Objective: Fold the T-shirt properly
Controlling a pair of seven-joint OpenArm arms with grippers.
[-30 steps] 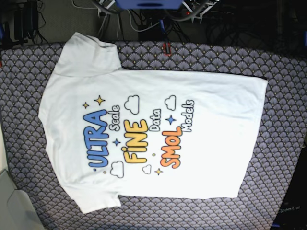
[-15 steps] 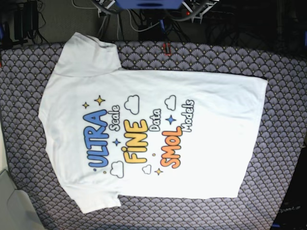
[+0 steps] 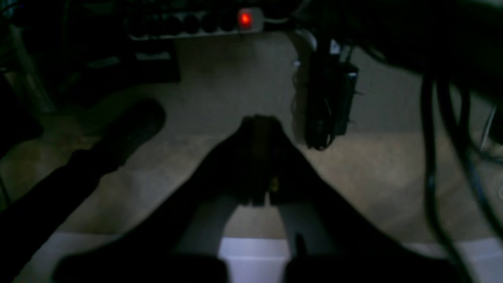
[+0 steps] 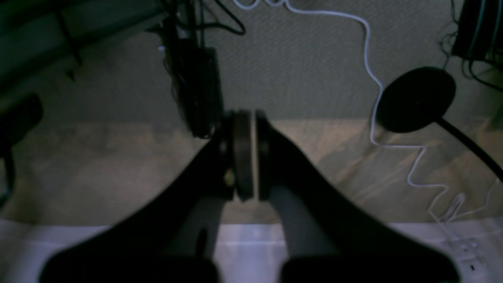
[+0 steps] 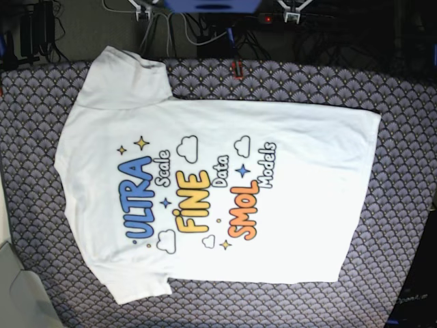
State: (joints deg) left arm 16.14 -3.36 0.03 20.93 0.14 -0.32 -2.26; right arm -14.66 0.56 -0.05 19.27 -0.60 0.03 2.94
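The T-shirt (image 5: pixel 212 184) lies spread flat and print side up on the patterned bench (image 5: pixel 403 123), collar toward its left edge in the base view and hem toward its right edge. One sleeve reaches the far left corner and hangs just over the far edge; the other points to the near left corner. Laid out this open, every edge is reachable, which suits a first fold that has not yet begun.

The left gripper (image 3: pixel 259 157) and the right gripper (image 4: pixel 243 153) both have their jaws pressed together on nothing, parked off the bench above the floor, probably to keep the cloth unobstructed.
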